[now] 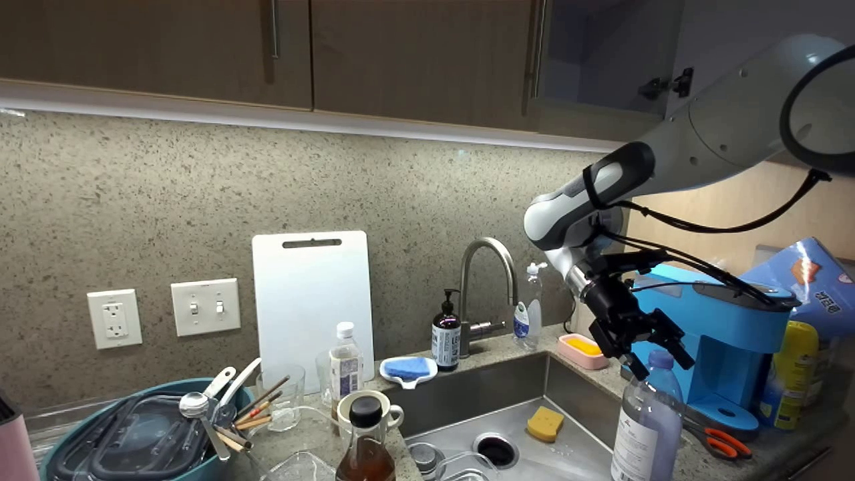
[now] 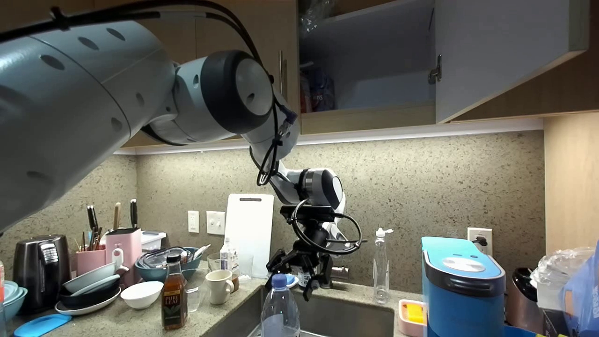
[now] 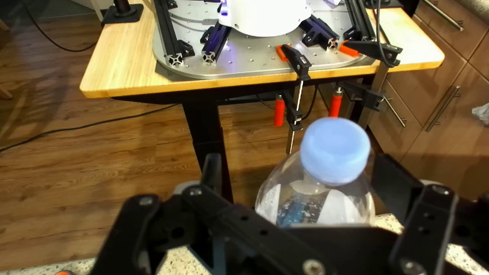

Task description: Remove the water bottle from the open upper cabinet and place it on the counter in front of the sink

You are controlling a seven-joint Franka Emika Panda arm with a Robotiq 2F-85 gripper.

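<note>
The clear water bottle [image 1: 646, 427] with its blue cap stands upright at the front of the sink [image 1: 581, 454]; its base is out of frame in both exterior views. In the wrist view the water bottle [image 3: 332, 149] shows between the jaws, closer to the right finger, with a wide gap at the left one. My gripper [image 1: 662, 364] is open, pointing more sideways than down around the height of the cap. The speckled counter [image 3: 389, 223] shows beside the bottle. Above, the upper cabinet [image 2: 374, 79] has its door swung wide, with some packages inside at the left.
A blue machine [image 2: 463, 290] and orange-handled scissors [image 1: 721, 444] are close to the gripper. Left of the sink are a brown tea bottle [image 2: 174, 295], a mug [image 2: 219, 285] and dishes. The faucet [image 1: 491, 267] rises behind the basin; the cabinet door [image 2: 500, 51] juts out overhead.
</note>
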